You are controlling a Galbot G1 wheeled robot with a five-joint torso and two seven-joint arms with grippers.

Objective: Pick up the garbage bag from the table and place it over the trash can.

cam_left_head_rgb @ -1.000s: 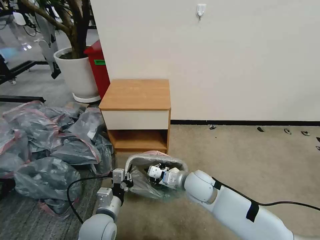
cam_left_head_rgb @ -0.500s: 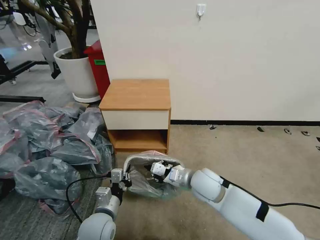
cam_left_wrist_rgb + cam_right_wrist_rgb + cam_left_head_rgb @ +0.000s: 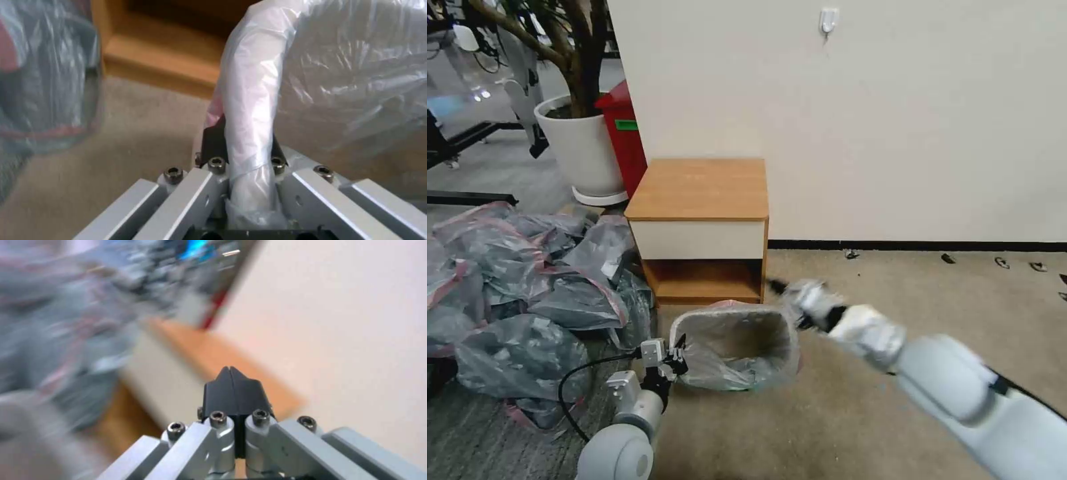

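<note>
The garbage bag (image 3: 720, 375) is spread over the cream trash can (image 3: 740, 337), lining its inside and hanging down its outside, with a pink band at the far rim. The can stands on the carpet in front of the table (image 3: 700, 187), whose top is bare. My left gripper (image 3: 677, 353) is shut on the bag-wrapped rim at the can's left corner; in the left wrist view the black fingertips (image 3: 212, 140) sit either side of the covered rim (image 3: 249, 100). My right gripper (image 3: 780, 288) is blurred, above the can's far right corner, and in the right wrist view (image 3: 229, 373) it is shut on nothing.
A heap of grey bags (image 3: 514, 280) covers the floor left of the table. A white planter (image 3: 580, 147) and a tall red bin (image 3: 624, 133) stand behind it. The wall runs behind the table. Open carpet (image 3: 907, 293) lies to the right.
My right gripper has come out of the can and swung up to the right. The bag's mouth now lies open over the rim. The left gripper has shifted slightly left.
</note>
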